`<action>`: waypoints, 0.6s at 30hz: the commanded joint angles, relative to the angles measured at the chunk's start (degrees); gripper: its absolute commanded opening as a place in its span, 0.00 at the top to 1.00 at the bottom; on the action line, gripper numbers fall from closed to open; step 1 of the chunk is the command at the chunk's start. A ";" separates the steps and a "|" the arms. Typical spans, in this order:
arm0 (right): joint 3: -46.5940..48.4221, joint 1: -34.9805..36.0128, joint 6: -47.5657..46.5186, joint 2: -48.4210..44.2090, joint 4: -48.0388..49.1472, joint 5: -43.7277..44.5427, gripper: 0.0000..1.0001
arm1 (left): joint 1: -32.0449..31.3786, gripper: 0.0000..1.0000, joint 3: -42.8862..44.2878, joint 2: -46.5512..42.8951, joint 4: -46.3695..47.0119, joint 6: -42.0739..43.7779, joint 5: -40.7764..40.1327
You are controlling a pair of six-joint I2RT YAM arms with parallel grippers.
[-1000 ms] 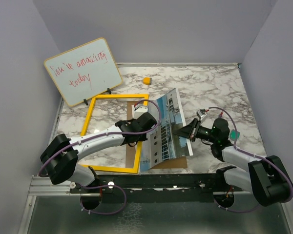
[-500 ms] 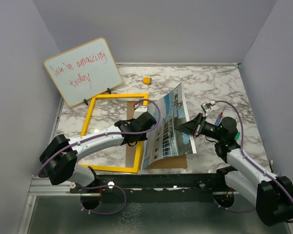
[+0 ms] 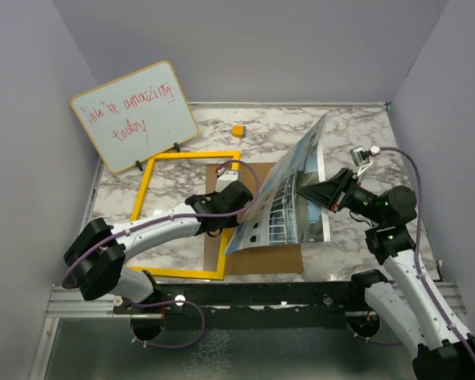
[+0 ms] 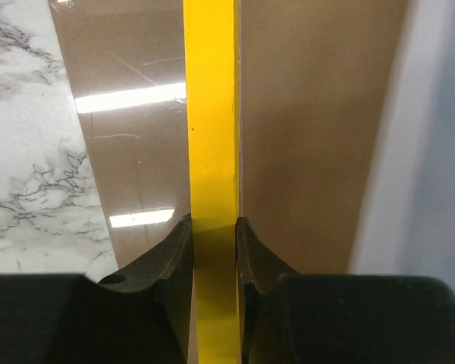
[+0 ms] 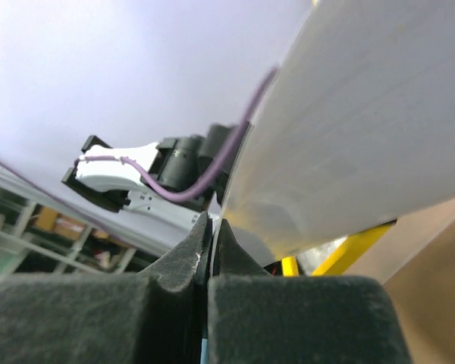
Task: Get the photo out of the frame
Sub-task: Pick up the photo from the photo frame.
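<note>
Building photo (image 3: 281, 210) tilted up, yellow frame (image 3: 146, 192) flat

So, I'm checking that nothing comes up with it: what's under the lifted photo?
A brown backing board lies flat on the marble table under the photo. Its middle is covered by the print, so anything there cannot be seen.

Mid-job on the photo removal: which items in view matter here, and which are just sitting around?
In the job:
- photo, pinched by the right end effector
- frame, its yellow bar clamped by the left end effector
- brown backing board beneath the photo

Lying about:
- whiteboard with red writing
- small orange block
</note>
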 commanded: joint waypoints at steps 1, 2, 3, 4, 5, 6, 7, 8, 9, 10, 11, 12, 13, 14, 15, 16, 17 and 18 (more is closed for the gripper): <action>12.30 -0.41 -9.68 -1.71 -15.13 4.60 1.00 | 0.77 0.93 -0.08 -1.64 1.44 0.00 -4.40; 15.00 -0.41 -12.45 -2.03 -19.25 5.64 1.00 | 0.76 0.88 -0.16 -1.64 1.60 -0.02 -4.28; 16.87 -0.41 -14.64 -2.13 -21.93 6.28 1.00 | 0.86 0.78 -0.27 -1.69 1.93 -0.15 -4.16; 18.18 -0.41 -16.14 -2.09 -24.46 7.03 1.00 | 0.87 0.69 -0.42 -1.68 2.25 -0.35 -3.95; 19.18 -0.41 -17.28 -2.23 -27.36 7.56 1.00 | 0.93 0.58 -0.54 -1.68 2.53 -0.56 -3.77; 19.53 -0.41 -18.08 -2.59 -29.27 8.32 1.00 | 0.96 0.44 -0.70 -1.71 2.94 -0.88 -3.45; 19.43 -0.41 -18.68 -3.17 -31.06 9.34 1.00 | 1.08 0.31 -0.74 -1.84 3.25 -1.23 -2.76; 19.11 -0.41 -19.16 -3.90 -32.54 10.42 1.00 | 1.15 0.26 -0.74 -2.08 3.75 -1.41 -1.93; 18.71 -0.41 -19.55 -4.83 -33.70 11.91 0.99 | 1.28 0.19 -0.70 -2.55 4.24 -1.43 -1.37; 18.63 -0.41 -20.00 -5.74 -35.26 13.43 0.99 | 1.50 0.14 -0.47 -2.98 4.46 -1.50 -1.00; 18.90 -0.41 -20.58 -6.55 -36.83 14.80 1.00 | 1.85 0.11 -0.21 -3.73 4.48 -1.52 -0.71; 19.43 -0.41 -21.31 -7.15 -38.38 15.76 1.00 | 2.46 0.09 -0.06 -4.43 4.61 -1.52 -0.28; 20.22 -0.41 -22.15 -7.39 -39.82 16.16 0.99 | 2.80 0.06 0.04 -5.30 4.70 -1.44 0.08; 21.21 -0.41 -22.93 -7.28 -41.32 16.36 0.99 | 3.23 0.04 0.00 -6.15 4.67 -1.43 0.35; 22.22 -0.41 -23.75 -7.06 -42.66 16.31 1.00 | 3.77 0.03 -0.14 -7.02 4.71 -1.48 0.80; 23.25 -0.41 -24.54 -6.65 -43.77 16.08 0.99 | 4.32 0.02 -0.71 -8.04 4.75 -1.70 1.28; 24.26 -0.41 -25.20 -6.29 -44.95 16.05 0.99 | 4.99 0.01 -1.43 -9.09 5.04 -2.03 1.66; 25.21 -0.41 -25.85 -5.81 -46.01 16.01 0.99 | 5.72 0.01 -2.49 -10.44 5.25 -2.51 2.10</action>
